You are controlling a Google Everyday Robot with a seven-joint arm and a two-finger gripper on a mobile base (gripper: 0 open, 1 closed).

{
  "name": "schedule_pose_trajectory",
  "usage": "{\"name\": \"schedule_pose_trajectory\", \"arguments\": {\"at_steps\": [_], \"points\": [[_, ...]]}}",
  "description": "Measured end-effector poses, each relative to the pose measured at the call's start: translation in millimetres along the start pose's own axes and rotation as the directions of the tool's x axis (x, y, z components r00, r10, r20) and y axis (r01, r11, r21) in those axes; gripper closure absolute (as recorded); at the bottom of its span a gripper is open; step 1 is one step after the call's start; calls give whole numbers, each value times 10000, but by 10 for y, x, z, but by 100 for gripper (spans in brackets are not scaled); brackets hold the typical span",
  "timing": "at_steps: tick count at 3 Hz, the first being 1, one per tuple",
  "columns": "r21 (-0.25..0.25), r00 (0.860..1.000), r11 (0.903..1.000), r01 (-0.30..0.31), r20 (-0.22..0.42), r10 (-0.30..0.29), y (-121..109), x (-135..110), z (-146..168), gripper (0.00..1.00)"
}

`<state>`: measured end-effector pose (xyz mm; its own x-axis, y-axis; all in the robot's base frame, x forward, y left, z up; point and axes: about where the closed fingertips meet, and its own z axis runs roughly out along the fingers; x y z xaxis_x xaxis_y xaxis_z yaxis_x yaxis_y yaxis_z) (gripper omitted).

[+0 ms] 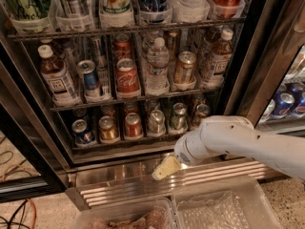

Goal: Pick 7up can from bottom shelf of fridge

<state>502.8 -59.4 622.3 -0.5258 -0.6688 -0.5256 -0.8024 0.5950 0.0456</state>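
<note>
The fridge (143, 175) stands open in front of me, with wire racks and a ribbed steel base. Its bottom shelf (119, 142) holds a row of short cans. The 7up can (156, 121), pale silvery grey-green, stands right of centre, between a red can (132, 125) and a darker green can (178, 116). My gripper (163, 170), on the white arm (228, 140), hangs in front of the steel base. It is below the 7up can, slightly to its right, and touches no can.
The rack above holds bottles and taller cans, with a Coke can (126, 75) in the middle. The door frame (252, 70) stands at the right, with blue cans (286, 101) beyond it. Two clear plastic bins (224, 206) sit below. Cables (19, 213) lie at the lower left.
</note>
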Motion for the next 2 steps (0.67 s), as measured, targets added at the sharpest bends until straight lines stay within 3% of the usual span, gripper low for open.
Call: {"name": "schedule_pose_trajectory", "arguments": {"at_steps": [1, 2], "points": [[545, 9993, 9983, -229, 318, 212, -87, -24, 141, 0], [1276, 9917, 9873, -950, 981, 827, -223, 9, 271, 0]]}}
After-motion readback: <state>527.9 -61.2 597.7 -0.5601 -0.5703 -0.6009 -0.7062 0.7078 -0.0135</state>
